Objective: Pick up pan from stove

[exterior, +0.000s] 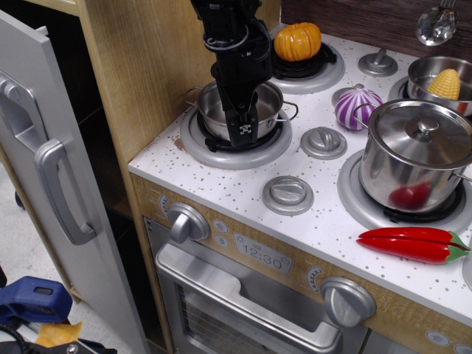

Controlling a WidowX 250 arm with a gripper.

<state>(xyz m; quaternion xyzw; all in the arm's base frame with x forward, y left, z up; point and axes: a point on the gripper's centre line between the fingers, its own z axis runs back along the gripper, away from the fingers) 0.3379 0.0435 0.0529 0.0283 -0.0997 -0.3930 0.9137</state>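
The pan point(269, 103), a small shallow shiny steel pot with thin wire loop handles, sits on the front-left burner point(193, 144) of the toy stove point(243, 188). My black gripper point(243, 134) comes down from above, right at the pan's near rim. Its fingertips point(244, 131) are low against the rim and cover the front of the pan. The fingers overlap from this angle, so the gap between them is hidden. I cannot tell whether they pinch the rim. The pan looks level and rests on the grate.
An orange pumpkin point(298, 40) sits on the back-left burner. A purple onion point(357, 107) and a large lidded steel pot point(417, 151) stand to the right. A bowl-like pot with corn point(448, 82) is at the back right. A red chilli point(413, 243) lies near the front edge. A wooden cabinet wall point(140, 74) stands to the left.
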